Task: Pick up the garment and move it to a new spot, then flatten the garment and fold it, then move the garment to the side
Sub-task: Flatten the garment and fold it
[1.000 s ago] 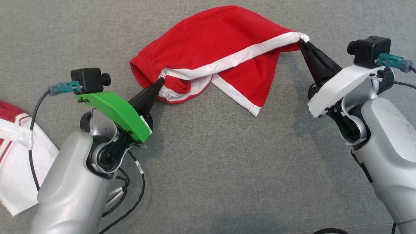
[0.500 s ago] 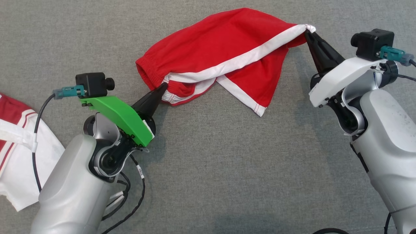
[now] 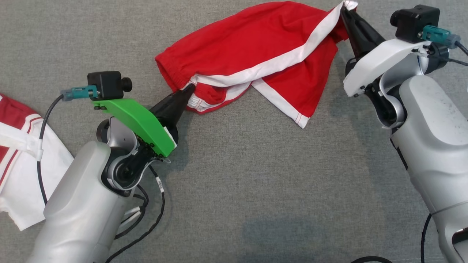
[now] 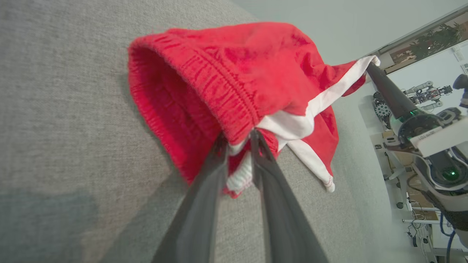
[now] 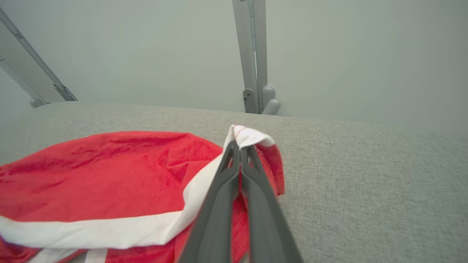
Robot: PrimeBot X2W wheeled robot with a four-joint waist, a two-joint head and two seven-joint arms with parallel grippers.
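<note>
The garment [image 3: 256, 47], a pair of red shorts with white trim, stretches across the top middle of the head view over the grey fabric surface [image 3: 256, 190]. Its gathered waistband opening faces left, and a white side stripe runs from there up to the right. One leg flap hangs down on the right and ends in a white-edged corner.

At the waistband end, the left gripper [image 3: 190, 87] has its tips in the bunched white trim. In the left wrist view its two fingers [image 4: 219, 153] stand a little apart with cloth between them, and it cannot be told whether they press on it. At the far upper right, the right gripper [image 3: 343, 9] is closed tight on the white hem corner and holds that end clear of the surface. A small fold of white cloth sticks out past its tips.

The left wrist carries a green cover [image 3: 135, 122]. A second garment [image 3: 14, 168], white with red, lies at the left edge, well apart from the shorts.
</note>
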